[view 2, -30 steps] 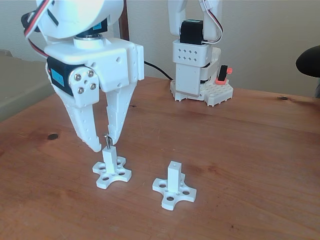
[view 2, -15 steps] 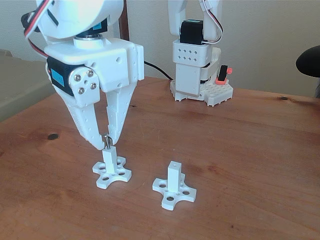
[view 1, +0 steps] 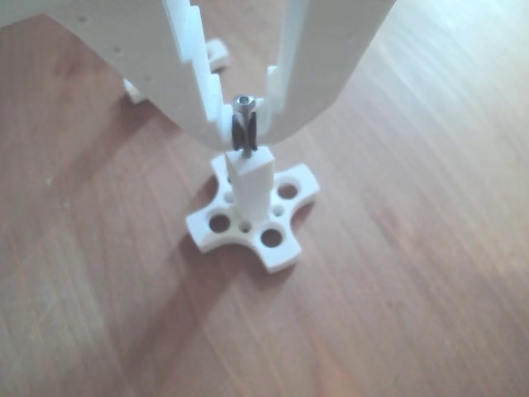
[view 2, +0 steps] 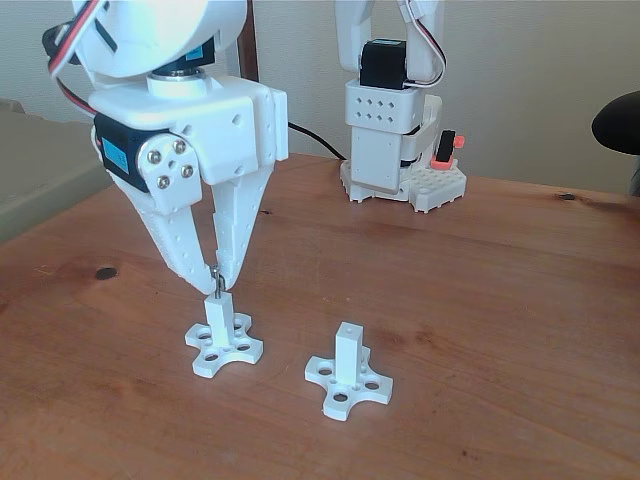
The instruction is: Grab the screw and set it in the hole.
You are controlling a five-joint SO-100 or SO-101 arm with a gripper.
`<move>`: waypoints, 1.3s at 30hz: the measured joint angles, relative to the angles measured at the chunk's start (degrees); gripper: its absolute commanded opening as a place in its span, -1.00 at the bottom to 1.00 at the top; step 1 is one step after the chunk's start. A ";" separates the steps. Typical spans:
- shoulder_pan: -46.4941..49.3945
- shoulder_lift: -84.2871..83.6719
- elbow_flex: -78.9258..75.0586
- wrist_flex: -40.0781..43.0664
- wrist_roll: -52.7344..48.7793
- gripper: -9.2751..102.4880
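Since the earlier frames the white two-finger gripper (view 2: 213, 283) has narrowed, its jaws now nearly closed and pinching the thin silvery metal screw (view 1: 244, 128) by its upper shaft. That screw stands upright with its lower end at the tiny hole in the top face of the left white square post (view 2: 219, 312); how deep it sits I cannot tell. Two white cross-shaped bases with posts sit on the brown wooden tabletop (view 2: 500, 300), the second post (view 2: 348, 352) bare, with one screw in all.

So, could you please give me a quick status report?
Hand shut on screw. Screw upright, tip at left post top. Nothing in the way.
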 measured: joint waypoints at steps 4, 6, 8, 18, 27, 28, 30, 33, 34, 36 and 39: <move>0.00 0.00 0.00 0.00 0.00 -0.91; 0.00 0.00 0.00 0.00 0.00 -0.91; 0.00 0.00 0.00 0.00 -0.26 -0.91; 0.00 0.00 -2.72 2.20 -1.58 -0.91; -0.09 0.00 -4.66 5.80 -1.58 -0.91; -0.44 0.00 -4.83 6.06 -1.58 -0.91; -1.14 0.00 -4.83 6.59 -1.49 -0.91; -2.46 0.00 -5.45 7.29 -1.49 -0.91; -3.25 0.00 -5.98 7.65 -1.49 -0.91; -3.87 0.00 -5.98 7.82 -1.05 -0.91; -5.63 0.00 -5.98 8.26 -0.18 -0.91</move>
